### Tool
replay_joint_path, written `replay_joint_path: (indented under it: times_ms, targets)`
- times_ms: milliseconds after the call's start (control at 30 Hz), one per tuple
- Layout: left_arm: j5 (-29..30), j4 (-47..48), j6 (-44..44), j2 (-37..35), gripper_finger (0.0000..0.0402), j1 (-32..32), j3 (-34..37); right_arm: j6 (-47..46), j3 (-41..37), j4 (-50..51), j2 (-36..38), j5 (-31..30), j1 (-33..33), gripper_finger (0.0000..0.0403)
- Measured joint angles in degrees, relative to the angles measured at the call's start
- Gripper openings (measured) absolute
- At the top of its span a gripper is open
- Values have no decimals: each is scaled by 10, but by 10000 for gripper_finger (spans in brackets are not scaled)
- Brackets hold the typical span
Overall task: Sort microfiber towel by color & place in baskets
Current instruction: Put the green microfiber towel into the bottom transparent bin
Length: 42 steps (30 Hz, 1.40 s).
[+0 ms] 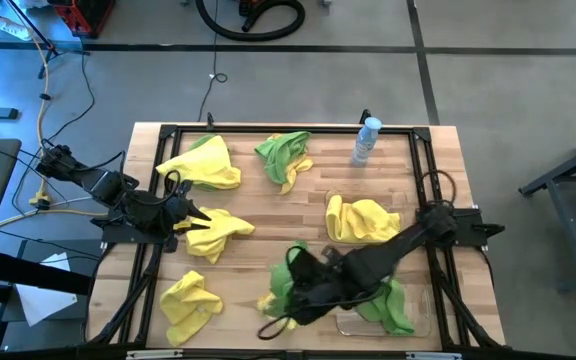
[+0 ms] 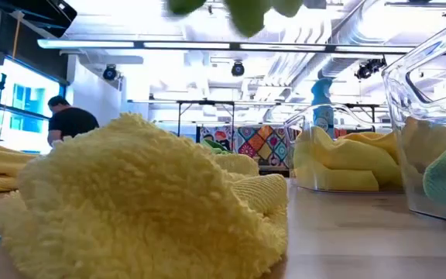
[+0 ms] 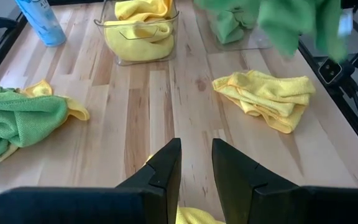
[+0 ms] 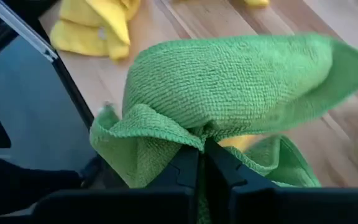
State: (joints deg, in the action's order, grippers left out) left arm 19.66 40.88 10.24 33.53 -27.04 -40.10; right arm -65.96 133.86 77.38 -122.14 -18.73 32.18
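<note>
Two baskets hold cloths: yellow at three o'clock (image 1: 363,220), green at five (image 1: 393,310). The right gripper (image 4: 202,163) pinches a green towel (image 4: 229,81); the left gripper (image 3: 196,163), narrowly parted, hovers at nine over a yellow towel (image 1: 213,232). Several cloths remain loose.

Pale wooden worktop (image 1: 268,215), smooth planks with visible grain and a slight sheen. Soft, fuzzy yellow towel (image 2: 145,201) of looped microfiber cloth. Green towel (image 4: 229,93) with a fine woven nap, pinched in the matt black right pincer (image 4: 202,163). Clear glossy plastic basket (image 3: 140,34). Translucent blue bottle (image 1: 366,140).
</note>
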Motion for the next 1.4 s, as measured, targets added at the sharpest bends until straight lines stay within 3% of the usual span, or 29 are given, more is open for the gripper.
replay_joint_path:
  times_ms: [200, 600, 767, 1067, 1200, 1400]
  targets:
    - [4, 0, 0, 0, 76, 0, 0, -105, -1, 134, 47, 57, 37, 1]
    - [20, -6, -2, 0, 76, 0, 0, -86, -27, 125, 66, 134, 104, 0]
    - [48, -17, 7, 0, 76, 0, 0, -140, -133, 126, 129, 134, 137, 0]
    - [86, -52, 11, 0, 76, 0, 0, -345, -361, 105, 290, 123, 167, 0]
    - [90, -52, 33, 0, 76, 0, 0, -359, -421, 33, 294, 128, 166, 0]
    - [90, -51, 47, 0, 76, 0, 0, -424, -474, -86, 240, 127, 152, 0]
